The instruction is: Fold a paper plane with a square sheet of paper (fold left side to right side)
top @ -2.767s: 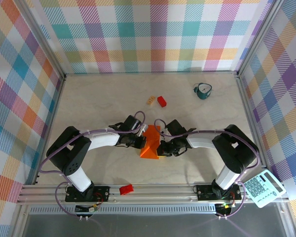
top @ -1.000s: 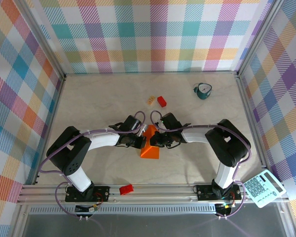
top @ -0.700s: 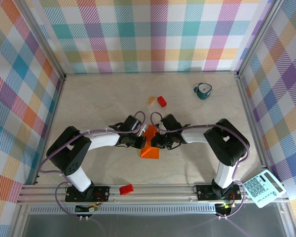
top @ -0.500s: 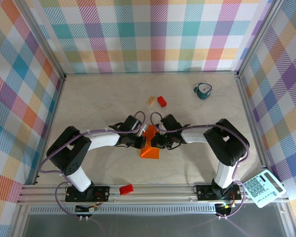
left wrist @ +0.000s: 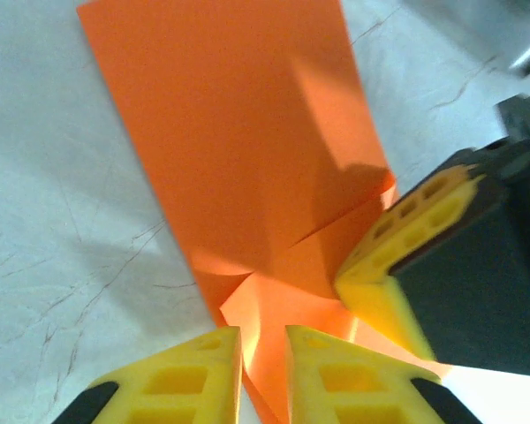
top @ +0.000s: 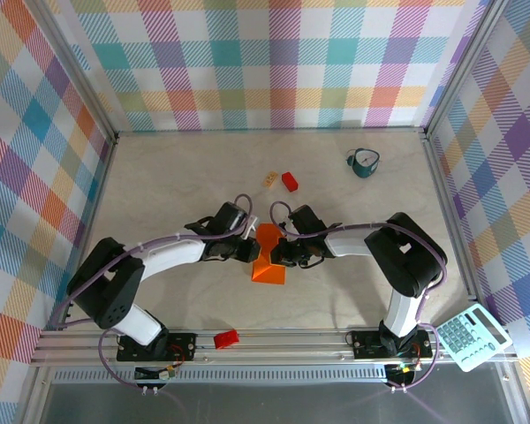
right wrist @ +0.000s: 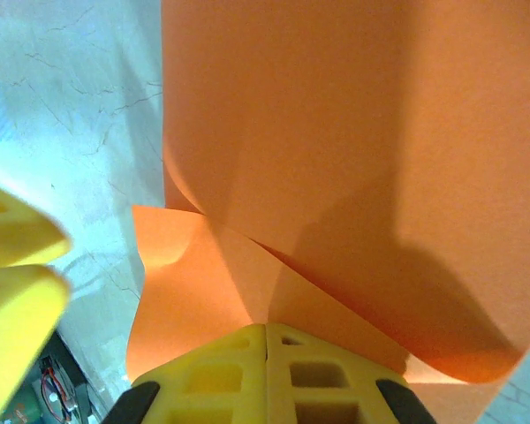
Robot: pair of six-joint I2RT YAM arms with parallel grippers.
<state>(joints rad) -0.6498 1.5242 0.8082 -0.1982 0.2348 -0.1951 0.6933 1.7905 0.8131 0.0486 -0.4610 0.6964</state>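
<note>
From above, the square sheet of paper point(top: 268, 261) lies folded near the middle of the counter point(top: 177, 177), a narrow orange shape. The left end effector point(top: 247, 250) meets its left edge and the right end effector point(top: 278, 252) its right edge. The dark wrists hide both fingertips, so we cannot read either grip here. A small red block point(top: 290, 181) and a tan block point(top: 271, 179) sit farther up the frame, well apart from the paper.

In the left wrist view, the paper point(left wrist: 238, 132) fills the upper middle, with creased flaps low down. Our left end effector point(left wrist: 263, 340) stands with its fingers a narrow gap apart. Paper shows within that gap, though we cannot tell whether they touch it. The right arm's yellow finger point(left wrist: 397, 265) rests on the paper at centre right.

In the right wrist view, the right end effector point(right wrist: 265, 340) has its fingers pressed together at the bottom edge. The paper point(right wrist: 336, 132) runs down to them. We cannot tell whether a layer is pinched. Blurred yellow fingers point(right wrist: 13, 265) are cut off at the left.
</note>
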